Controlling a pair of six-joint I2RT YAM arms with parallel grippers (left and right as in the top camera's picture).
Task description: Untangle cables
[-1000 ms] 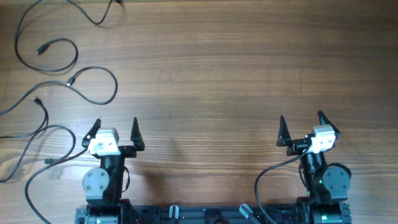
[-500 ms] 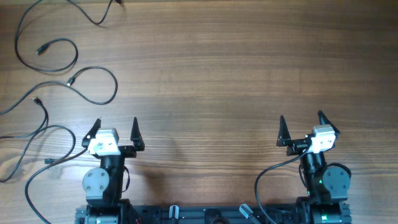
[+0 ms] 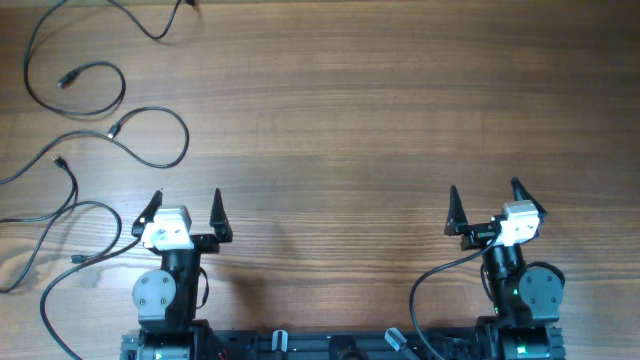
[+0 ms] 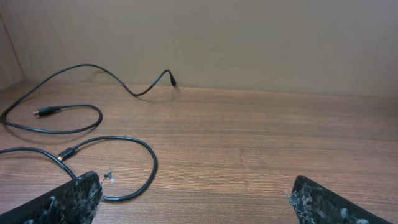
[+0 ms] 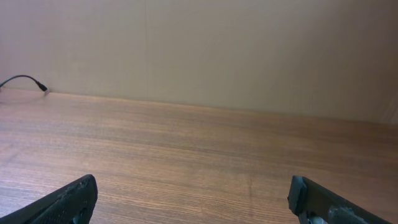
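Nothing has been moved between the earlier overhead frames and this one; both arms are parked at the bottom edge of the frame exactly as before, and the cords lie in the same curves

The cables (image 3: 95, 120) are spread over the upper left and left side of the overhead frame on the wooden table (image 3: 380, 110); they look mostly laid out as separate loops rather than one tight knot, though a crossing or two near the left edge can't be ruled out, so the task is judged nearly done or not yet started on the last bits; in the left wrist view the same cables (image 4: 93, 134) are seen in the left half of the frame, one plug end up near the back wall

The left gripper (image 3: 186, 210) is spread wide with nothing between its fingers; the right gripper (image 3: 484, 205) is likewise spread wide and empty, well apart from any cord; only a single plug tip (image 5: 41, 88) is caught at the far left of the right wrist view

For a good next step, the left arm would be the one used, since it sits nearest; a loop should be pinched on a free stretch away from any crossing, lifted lightly and drawn toward bare table, slowly, so neighbouring cords aren't dragged along
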